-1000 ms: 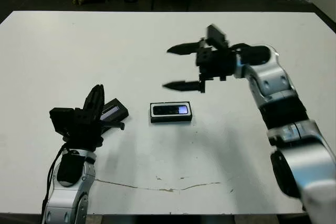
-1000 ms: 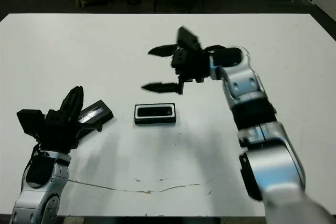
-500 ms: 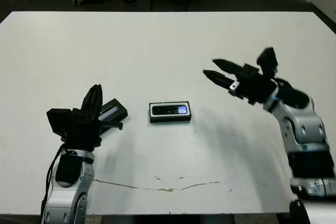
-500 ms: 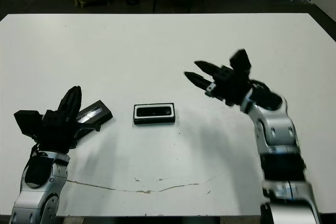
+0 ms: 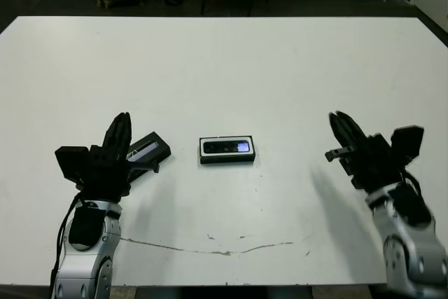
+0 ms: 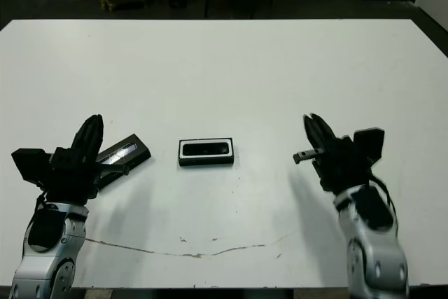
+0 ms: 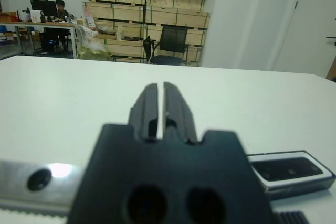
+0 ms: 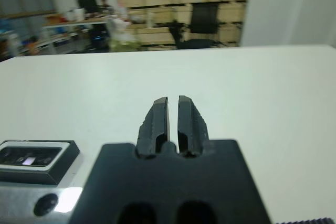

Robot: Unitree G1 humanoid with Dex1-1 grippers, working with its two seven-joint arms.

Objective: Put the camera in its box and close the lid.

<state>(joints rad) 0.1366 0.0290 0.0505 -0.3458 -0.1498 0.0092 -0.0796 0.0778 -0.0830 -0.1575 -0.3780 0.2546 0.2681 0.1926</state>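
Right gripper (image 5: 336,125) withdrawn from above box (image 5: 227,150) to right, closed, empty; left gripper (image 5: 119,127) closed, empty.

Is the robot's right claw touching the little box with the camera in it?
Apart. In the left eye view, the right gripper hangs far from the box, with bare white table between them.

glossy camera (image 5: 227,147) face — matt white table (image 5: 210,68), scuffed.

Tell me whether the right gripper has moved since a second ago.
Yes. The right gripper was beyond the box; it has swung to the robot's right and back toward the near table edge.
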